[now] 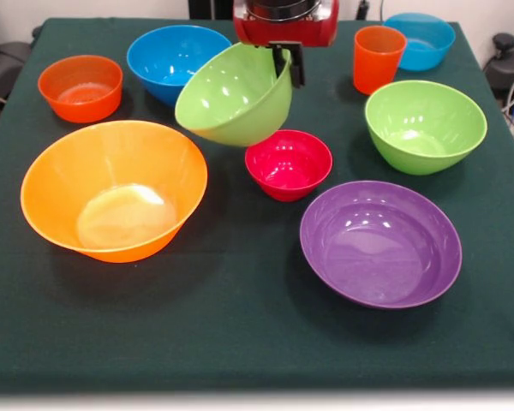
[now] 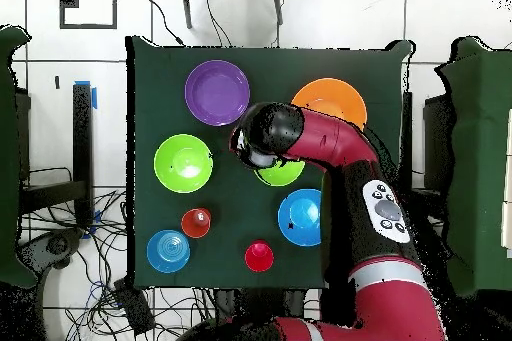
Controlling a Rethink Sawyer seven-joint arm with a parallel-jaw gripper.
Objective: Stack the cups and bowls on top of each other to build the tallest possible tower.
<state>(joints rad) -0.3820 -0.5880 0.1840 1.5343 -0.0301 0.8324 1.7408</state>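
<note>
Bright, even light from above; white glare spots on the glossy purple plastic bowl, soft shadows beneath.

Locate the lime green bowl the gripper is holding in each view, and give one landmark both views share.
Front view: the held lime green bowl hangs tilted at upper centre, gripped at its rim by the gripper, above the table beside the small red bowl.
Overhead view: it peeks out from under the arm, at centre.
Shared landmark: the purple bowl.

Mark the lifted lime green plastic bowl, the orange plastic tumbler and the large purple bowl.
Lifted lime green plastic bowl (image 1: pixel 231 98): front view, inner wall.
Orange plastic tumbler (image 1: pixel 378 62): front view, outer side.
Large shallow purple plastic bowl (image 1: pixel 379 247): front view, inside bottom.
</note>
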